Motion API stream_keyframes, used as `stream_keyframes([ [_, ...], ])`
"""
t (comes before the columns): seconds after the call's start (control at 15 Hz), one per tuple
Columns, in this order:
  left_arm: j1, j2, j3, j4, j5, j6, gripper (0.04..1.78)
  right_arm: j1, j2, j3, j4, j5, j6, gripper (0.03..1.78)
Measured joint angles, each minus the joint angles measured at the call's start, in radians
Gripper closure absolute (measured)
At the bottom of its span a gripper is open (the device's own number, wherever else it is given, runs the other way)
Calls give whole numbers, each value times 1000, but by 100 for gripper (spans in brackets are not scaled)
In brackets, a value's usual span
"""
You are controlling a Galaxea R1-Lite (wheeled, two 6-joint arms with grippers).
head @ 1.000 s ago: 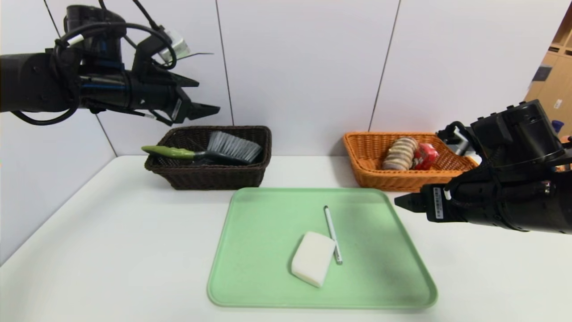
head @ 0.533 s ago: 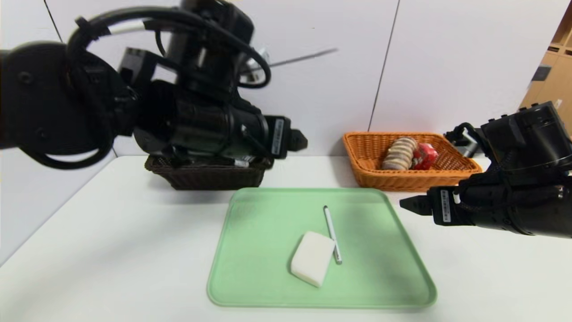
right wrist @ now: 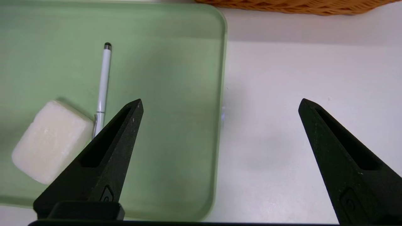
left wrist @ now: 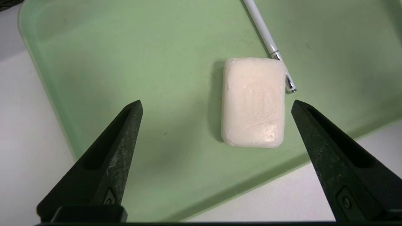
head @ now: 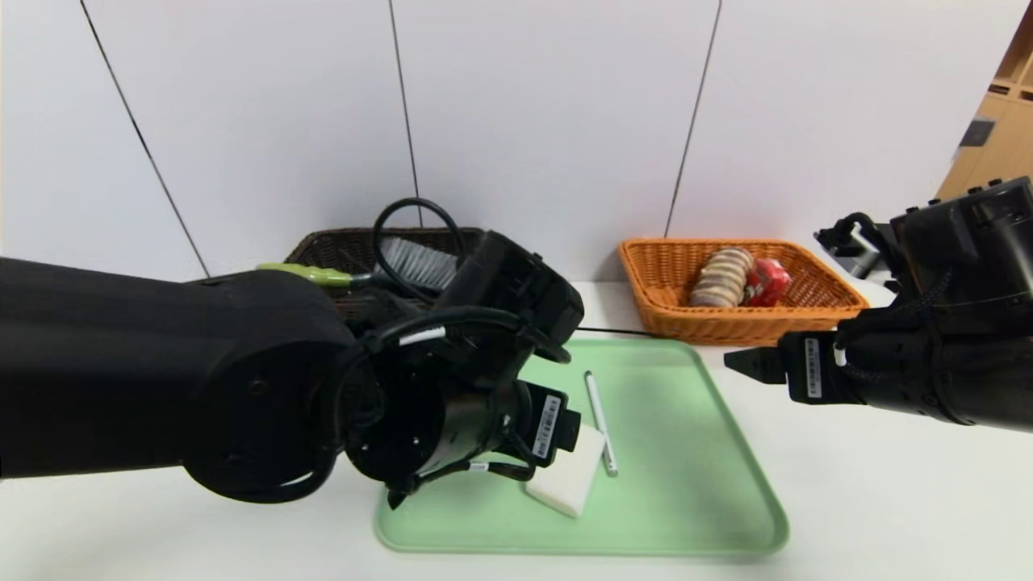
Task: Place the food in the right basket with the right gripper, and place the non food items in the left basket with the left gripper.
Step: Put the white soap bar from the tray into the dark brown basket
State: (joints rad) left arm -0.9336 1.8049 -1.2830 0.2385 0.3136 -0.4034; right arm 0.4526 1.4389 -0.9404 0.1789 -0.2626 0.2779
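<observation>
A white soap bar (left wrist: 253, 102) lies on the green tray (left wrist: 125, 62), with a white pen (left wrist: 267, 34) touching its far corner. My left gripper (left wrist: 216, 106) is open and empty, hovering over the tray's front part; the soap lies between its fingers, nearer one of them. In the head view the left arm covers part of the soap (head: 569, 484). My right gripper (head: 738, 363) is open and empty above the tray's right edge (right wrist: 220, 94). The soap (right wrist: 51, 141) and pen (right wrist: 103, 84) also show in the right wrist view.
The dark brown left basket (head: 339, 238) at the back holds a brush (head: 416, 258) with a green handle. The orange right basket (head: 670, 315) holds a stack of cookies (head: 722, 278) and a red packet (head: 771, 282). White walls stand behind and to the left.
My left arm has swung from above the left basket down and forward over the tray, ending above the soap. The right gripper has drifted slightly right. Soap and pen have not moved.
</observation>
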Motion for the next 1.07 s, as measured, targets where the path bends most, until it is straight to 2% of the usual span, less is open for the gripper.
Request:
stream_keyframes([
  [0.33, -16, 68, 54, -101, -10, -7, 14, 0, -1, 4, -4, 3, 2, 10],
  [0.6, -35, 103, 51, -132, -15, -12, 13, 0, -1, 34, -55, 5, 2, 10],
  [1.07, -46, 153, 58, -177, -22, -17, 13, 0, 2, 50, -67, 6, 1, 10],
])
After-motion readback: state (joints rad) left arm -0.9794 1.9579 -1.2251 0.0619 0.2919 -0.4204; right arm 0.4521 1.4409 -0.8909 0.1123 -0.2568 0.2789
